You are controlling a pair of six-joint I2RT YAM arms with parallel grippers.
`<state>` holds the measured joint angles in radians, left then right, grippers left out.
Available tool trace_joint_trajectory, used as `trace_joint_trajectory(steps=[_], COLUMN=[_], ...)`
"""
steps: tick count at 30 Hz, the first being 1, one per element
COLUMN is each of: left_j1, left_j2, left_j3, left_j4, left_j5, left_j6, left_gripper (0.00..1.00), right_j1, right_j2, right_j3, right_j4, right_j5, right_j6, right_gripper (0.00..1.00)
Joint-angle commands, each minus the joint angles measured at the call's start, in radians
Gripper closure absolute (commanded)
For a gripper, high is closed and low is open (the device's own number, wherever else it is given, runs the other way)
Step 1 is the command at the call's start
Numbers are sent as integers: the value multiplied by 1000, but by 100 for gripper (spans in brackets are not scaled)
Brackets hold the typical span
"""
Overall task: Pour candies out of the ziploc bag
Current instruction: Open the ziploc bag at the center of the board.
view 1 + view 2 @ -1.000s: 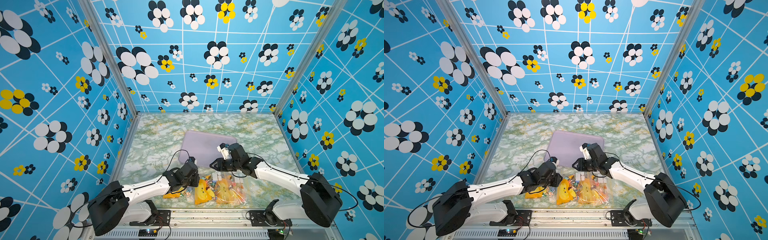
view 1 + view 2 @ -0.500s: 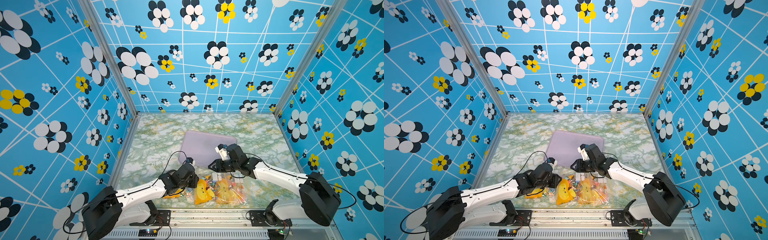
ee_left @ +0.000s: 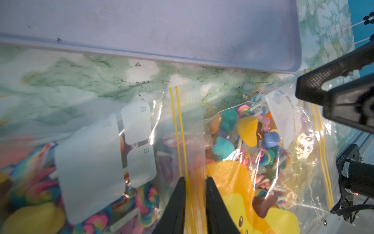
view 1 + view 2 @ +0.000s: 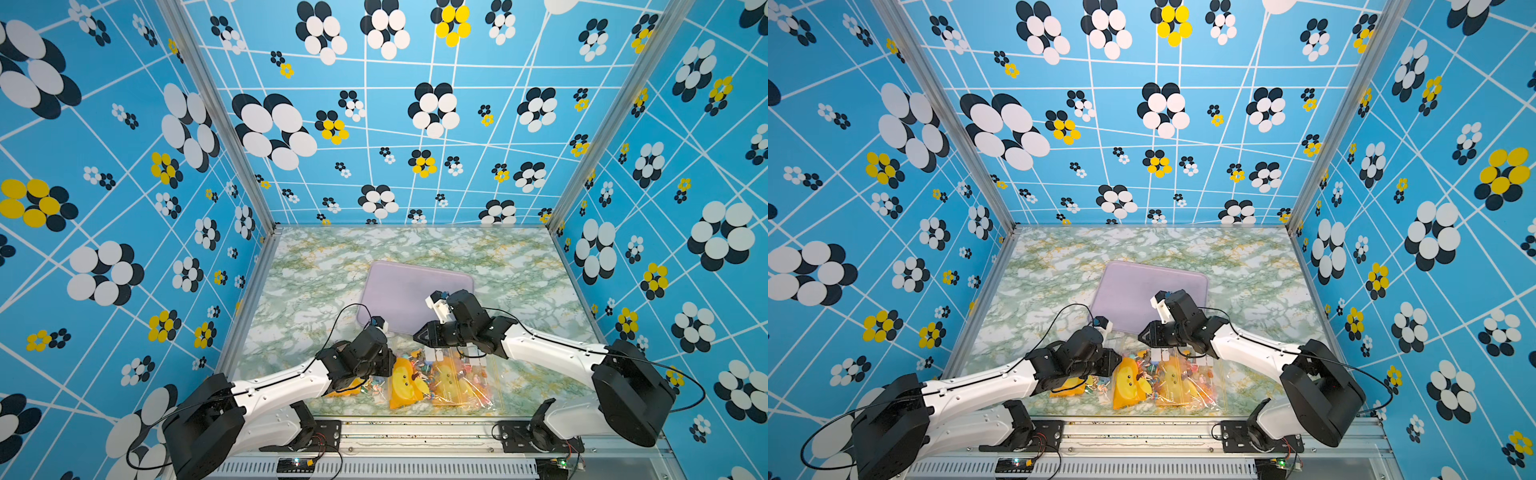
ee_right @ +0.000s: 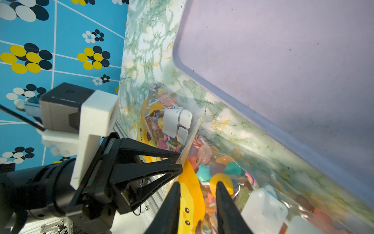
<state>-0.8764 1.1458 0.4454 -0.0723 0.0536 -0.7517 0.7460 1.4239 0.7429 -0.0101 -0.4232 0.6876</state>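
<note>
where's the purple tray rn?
In both top views the purple tray lies mid-table, just beyond the candy bags, its near edge partly behind the right gripper.

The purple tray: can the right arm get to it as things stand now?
Probably yes. The right hand hovers over the ziploc bags, right by the tray's near edge, and nothing stands between them.

White arms (image 4: 282, 384), black joints, cables

1. The tray (image 4: 415, 291) lies at the table's (image 4: 316, 266) centre.
2. The bag (image 4: 440, 378) lies at six o'clock of the tray, near the table's front edge.
3. The candies (image 3: 249, 131) lie inside the bag.
</note>
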Motion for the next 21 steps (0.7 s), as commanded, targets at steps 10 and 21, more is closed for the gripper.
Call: trace_joint_trajectory(steps=[10,21], left_j1=[26,51], left_j2=[-45,-85], left_j3=[-46,-95], left_j4=[33,99], left_j5=[12,45], left_j6=[-16,-41], left_gripper=[91,97], right_j1=[55,128], right_j2=[45,129], right_j3=[46,76], right_j4=[10,79], right_j5=[23,35], right_j6=[19,78], right_gripper=[75,63])
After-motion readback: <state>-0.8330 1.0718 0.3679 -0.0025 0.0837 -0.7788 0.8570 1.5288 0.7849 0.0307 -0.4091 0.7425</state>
